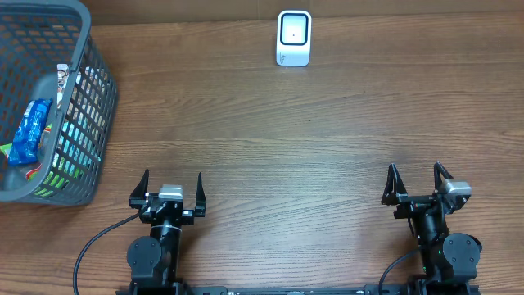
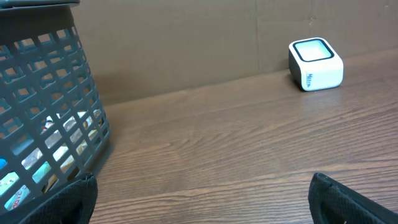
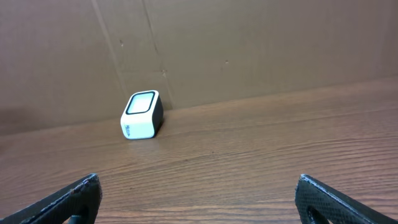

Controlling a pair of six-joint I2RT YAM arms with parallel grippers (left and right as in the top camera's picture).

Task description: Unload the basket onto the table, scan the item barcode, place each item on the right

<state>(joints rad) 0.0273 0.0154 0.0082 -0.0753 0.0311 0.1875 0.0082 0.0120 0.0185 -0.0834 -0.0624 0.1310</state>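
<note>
One grey basket (image 1: 90, 115) at ten o'clock; left gripper (image 1: 172, 174) at seven and right gripper (image 1: 416, 168) at five, both spread wide, empty; white scanner (image 1: 294, 37) at twelve; blue packet (image 1: 31, 129) atop the basket's contents; best lifted from above by the left, printed faces kept unpinched.

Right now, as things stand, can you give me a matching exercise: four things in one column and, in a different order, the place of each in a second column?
Things:
1 basket
2 scanner
3 blue packet
4 right gripper

Places:
A inside the basket
B far edge of the table, middle
C near edge, right side, open
D far left corner

Pairs: 1-D, 2-B, 3-A, 4-C
</note>
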